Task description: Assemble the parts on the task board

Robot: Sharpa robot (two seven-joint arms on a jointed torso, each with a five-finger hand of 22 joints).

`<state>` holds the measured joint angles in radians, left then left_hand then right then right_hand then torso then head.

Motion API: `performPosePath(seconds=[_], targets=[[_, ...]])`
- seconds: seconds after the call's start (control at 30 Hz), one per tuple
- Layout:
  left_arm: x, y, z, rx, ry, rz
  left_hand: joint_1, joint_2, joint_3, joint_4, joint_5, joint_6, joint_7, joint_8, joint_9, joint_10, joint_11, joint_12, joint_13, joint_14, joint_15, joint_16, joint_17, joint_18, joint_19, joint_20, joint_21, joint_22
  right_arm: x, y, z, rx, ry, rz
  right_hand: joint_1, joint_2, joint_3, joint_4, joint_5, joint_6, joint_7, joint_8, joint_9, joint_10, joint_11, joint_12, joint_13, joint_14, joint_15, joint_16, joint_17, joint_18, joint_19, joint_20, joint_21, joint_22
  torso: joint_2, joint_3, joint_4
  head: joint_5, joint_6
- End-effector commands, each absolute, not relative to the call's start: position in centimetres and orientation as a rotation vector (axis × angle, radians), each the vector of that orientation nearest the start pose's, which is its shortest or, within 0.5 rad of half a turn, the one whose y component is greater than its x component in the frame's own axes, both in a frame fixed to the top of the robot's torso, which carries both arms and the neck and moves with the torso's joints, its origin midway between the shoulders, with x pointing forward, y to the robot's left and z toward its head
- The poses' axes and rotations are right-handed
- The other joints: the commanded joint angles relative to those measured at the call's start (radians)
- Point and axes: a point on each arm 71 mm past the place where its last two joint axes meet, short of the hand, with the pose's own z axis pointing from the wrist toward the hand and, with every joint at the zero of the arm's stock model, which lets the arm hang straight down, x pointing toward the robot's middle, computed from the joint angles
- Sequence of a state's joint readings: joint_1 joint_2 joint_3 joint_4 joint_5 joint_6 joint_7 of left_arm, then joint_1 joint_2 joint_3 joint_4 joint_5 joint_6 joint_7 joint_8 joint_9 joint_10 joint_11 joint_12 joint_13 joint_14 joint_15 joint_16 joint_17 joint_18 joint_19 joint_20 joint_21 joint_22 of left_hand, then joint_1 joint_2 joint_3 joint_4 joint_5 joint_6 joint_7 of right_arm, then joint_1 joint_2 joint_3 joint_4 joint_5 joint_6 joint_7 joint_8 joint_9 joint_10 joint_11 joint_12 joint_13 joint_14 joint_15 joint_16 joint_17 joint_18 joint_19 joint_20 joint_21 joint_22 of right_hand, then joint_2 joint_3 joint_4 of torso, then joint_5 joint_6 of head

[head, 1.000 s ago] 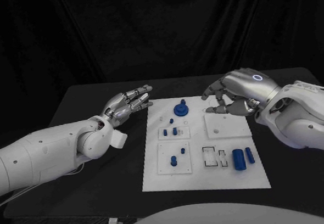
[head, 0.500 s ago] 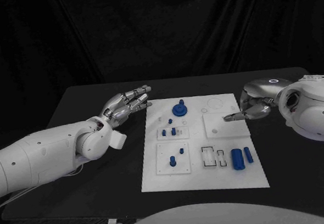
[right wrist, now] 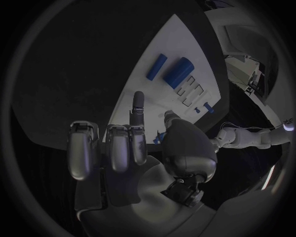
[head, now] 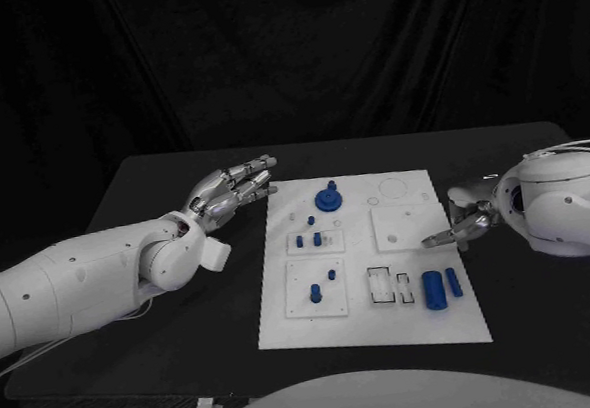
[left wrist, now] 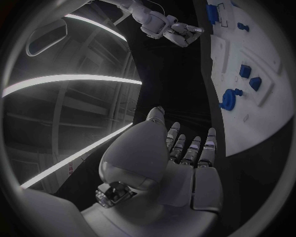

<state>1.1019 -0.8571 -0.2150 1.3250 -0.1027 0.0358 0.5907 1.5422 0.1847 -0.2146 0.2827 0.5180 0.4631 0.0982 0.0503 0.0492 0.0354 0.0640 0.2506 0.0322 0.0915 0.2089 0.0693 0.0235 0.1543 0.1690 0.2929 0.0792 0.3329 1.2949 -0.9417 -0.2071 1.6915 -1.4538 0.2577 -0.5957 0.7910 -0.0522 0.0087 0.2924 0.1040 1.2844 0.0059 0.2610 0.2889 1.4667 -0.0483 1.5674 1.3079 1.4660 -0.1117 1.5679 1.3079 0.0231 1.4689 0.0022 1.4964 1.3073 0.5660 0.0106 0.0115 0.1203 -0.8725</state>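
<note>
On the near right corner of the board (head: 376,330) lie two loose blue cylinders (head: 443,286). The right hand (head: 468,223), empty with fingers loosely apart, hangs just beside that edge; it should likely approach low and pinch one cleanly. The left hand (head: 228,188) hovers open over the tabletop (head: 161,180).

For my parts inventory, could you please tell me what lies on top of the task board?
On the task board lie small blue parts, a blue knob and raised white plates. Nothing covers the board.
</note>
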Motion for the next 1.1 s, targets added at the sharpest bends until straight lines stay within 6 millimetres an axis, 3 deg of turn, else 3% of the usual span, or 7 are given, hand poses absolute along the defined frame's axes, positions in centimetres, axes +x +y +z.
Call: performPosePath(seconds=[0.03,0.13,0.23,0.47,1.1], targets=[[46.2,26.2,-28.1,-1.010,1.585,-1.658,0.009,0.001,0.004,0.000,0.005,0.006,0.003,0.005,0.001,0.002,0.008,-0.002,0.001,0.008,0.002,0.003,0.001,-0.020,0.004,0.002,0.004,0.002,43.2,-23.3,-23.5,-0.245,2.376,0.009,0.038,0.014,0.009,-0.002,0.048,0.009,0.004,-0.020,-0.007,0.104,-0.003,0.003,0.263,0.105,-0.007,0.003,0.263,-0.003,0.062,-0.006,-0.005,0.237,0.000,0.0000,0.0009,-0.004,0.000],[46.2,26.2,-28.1,-1.010,1.586,-1.659,0.009,0.001,0.004,0.000,0.005,0.006,0.003,0.005,0.001,0.002,0.008,-0.002,0.001,0.008,0.002,0.003,0.001,-0.020,0.004,0.002,0.004,0.002,43.0,-23.1,-23.7,-0.216,2.382,0.036,0.071,0.019,0.008,-0.004,0.094,0.020,0.003,-0.035,-0.009,0.104,-0.005,0.003,0.263,0.105,-0.008,0.003,0.263,-0.001,0.059,-0.006,-0.009,0.235,0.000,0.0001,0.0004,-0.003,0.000],[46.2,26.1,-28.1,-1.010,1.588,-1.661,0.010,0.002,0.005,0.000,0.005,0.006,0.003,0.005,0.001,0.003,0.009,0.000,0.002,0.008,0.002,0.003,0.001,-0.021,0.005,0.002,0.004,0.001,42.8,-22.9,-23.8,-0.192,2.384,0.059,0.085,0.027,0.009,-0.005,0.110,0.032,0.000,-0.035,-0.005,0.104,-0.006,0.003,0.263,0.105,-0.008,0.003,0.263,0.001,0.054,-0.007,-0.017,0.232,0.000,-0.0001,0.0003,-0.003,0.000],[46.3,26.1,-28.1,-1.010,1.589,-1.660,0.010,0.002,0.005,0.000,0.006,0.006,0.004,0.005,0.001,0.003,0.010,0.002,0.002,0.007,0.002,0.003,0.001,-0.022,0.005,0.002,0.004,0.001,42.4,-22.6,-24.1,-0.129,2.396,0.113,0.094,0.038,-0.001,-0.004,0.114,0.071,-0.014,-0.019,0.026,0.104,-0.018,0.003,0.263,0.105,-0.016,0.003,0.263,0.003,0.050,-0.012,-0.023,0.229,-0.001,0.0001,-0.0009,-0.003,0.000],[46.3,26.1,-28.2,-1.010,1.590,-1.658,0.011,0.002,0.005,0.000,0.006,0.006,0.005,0.005,0.001,0.004,0.010,0.004,0.002,0.007,0.002,0.003,0.001,-0.022,0.005,0.002,0.004,0.000,41.3,-22.4,-25.9,-0.084,2.432,0.146,0.093,0.041,-0.008,-0.002,0.104,0.066,-0.015,-0.021,0.037,0.104,-0.020,0.003,0.263,0.105,-0.018,0.003,0.263,0.008,0.041,-0.015,-0.040,0.223,0.000,0.0003,-0.0002,-0.005,0.000]])
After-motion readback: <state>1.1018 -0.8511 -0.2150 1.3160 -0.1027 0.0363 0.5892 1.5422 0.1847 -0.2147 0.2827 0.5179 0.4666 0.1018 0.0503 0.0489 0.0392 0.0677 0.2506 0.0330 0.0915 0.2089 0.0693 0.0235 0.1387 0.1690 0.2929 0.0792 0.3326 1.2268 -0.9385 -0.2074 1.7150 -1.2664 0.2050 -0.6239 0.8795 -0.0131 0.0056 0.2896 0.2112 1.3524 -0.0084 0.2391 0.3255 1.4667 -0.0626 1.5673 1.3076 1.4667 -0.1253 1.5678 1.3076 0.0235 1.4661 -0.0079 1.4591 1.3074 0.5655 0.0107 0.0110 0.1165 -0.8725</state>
